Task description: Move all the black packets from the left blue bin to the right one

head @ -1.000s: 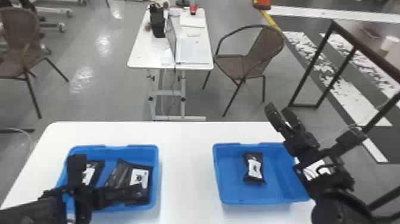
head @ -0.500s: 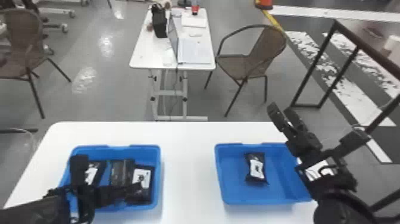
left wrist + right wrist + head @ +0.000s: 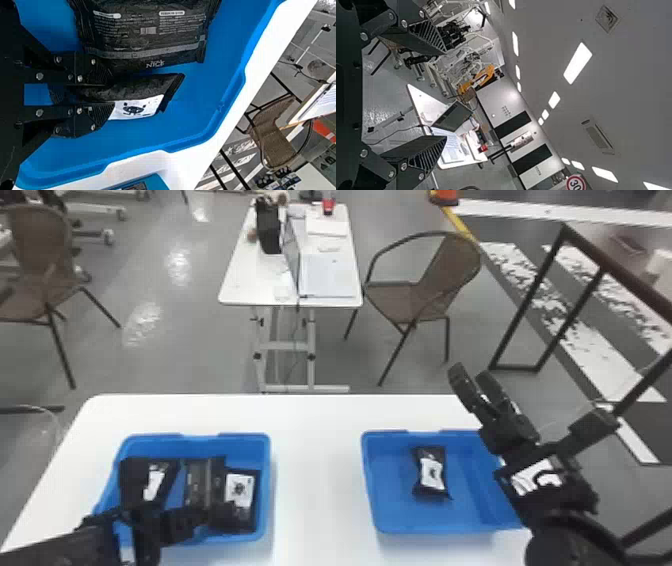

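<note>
In the head view's lower left, the left gripper (image 3: 105, 94), part closed, pinched a black packet (image 3: 136, 88) within the left blue bin (image 3: 200, 445), presumably for lifting, while the right gripper (image 3: 476, 382), right of centre, hung empty, spread wide.

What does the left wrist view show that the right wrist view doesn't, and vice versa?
Left wrist view: the left blue bin, a black packet with its white label up at the left hand, a larger packet beside it, part of the right blue bin.
Right wrist view: the open right hand, a laptop, ceiling lights.
Both: gray floor.
</note>
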`<act>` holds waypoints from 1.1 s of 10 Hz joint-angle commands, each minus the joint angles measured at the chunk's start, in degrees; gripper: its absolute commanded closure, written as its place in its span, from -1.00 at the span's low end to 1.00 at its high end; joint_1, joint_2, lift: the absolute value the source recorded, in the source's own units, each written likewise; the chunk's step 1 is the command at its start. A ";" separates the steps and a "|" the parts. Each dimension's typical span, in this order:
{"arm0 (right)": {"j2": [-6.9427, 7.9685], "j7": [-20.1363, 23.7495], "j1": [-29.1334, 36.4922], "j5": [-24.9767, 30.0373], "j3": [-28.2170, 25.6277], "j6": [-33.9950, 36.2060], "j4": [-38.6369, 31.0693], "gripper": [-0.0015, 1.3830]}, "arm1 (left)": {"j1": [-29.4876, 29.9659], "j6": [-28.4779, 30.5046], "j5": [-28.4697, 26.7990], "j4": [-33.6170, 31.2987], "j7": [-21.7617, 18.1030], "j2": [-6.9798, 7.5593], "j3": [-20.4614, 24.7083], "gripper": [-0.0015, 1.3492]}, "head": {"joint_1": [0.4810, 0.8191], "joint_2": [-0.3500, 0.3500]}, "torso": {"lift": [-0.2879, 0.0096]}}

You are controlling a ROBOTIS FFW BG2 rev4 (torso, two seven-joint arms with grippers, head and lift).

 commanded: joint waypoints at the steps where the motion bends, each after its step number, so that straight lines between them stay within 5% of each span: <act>1: 0.00 0.00 0.00 -0.11 0.09 0.00 0.07 -0.58 | 0.61 -2.14 -0.36 0.08 -0.07 -0.14 0.20 0.81 | 0.27 -0.31 | 0.94; 3: 0.18 0.09 0.35 -0.46 0.09 0.00 -0.45 -0.58 | 2.10 -5.92 3.16 -1.06 -2.71 1.71 -1.65 0.80 | 0.27 -0.30 | 0.94; 7: 0.53 0.09 1.93 -2.13 0.88 0.26 -2.04 -0.58 | 11.86 -3.90 8.69 -20.05 -9.30 2.76 0.90 0.80 | 0.27 -0.25 | 0.94; 9: 0.53 0.18 1.05 -2.83 4.04 1.49 -1.77 -0.58 | 9.75 -10.66 7.38 -19.96 -18.70 3.02 -1.21 0.80 | 0.27 -0.27 | 0.94; 11: 0.53 2.29 -0.62 -2.83 6.06 2.55 -0.45 -0.58 | 5.44 -15.32 3.16 -17.32 -24.06 2.85 -4.64 0.80 | 0.27 -0.24 | 0.94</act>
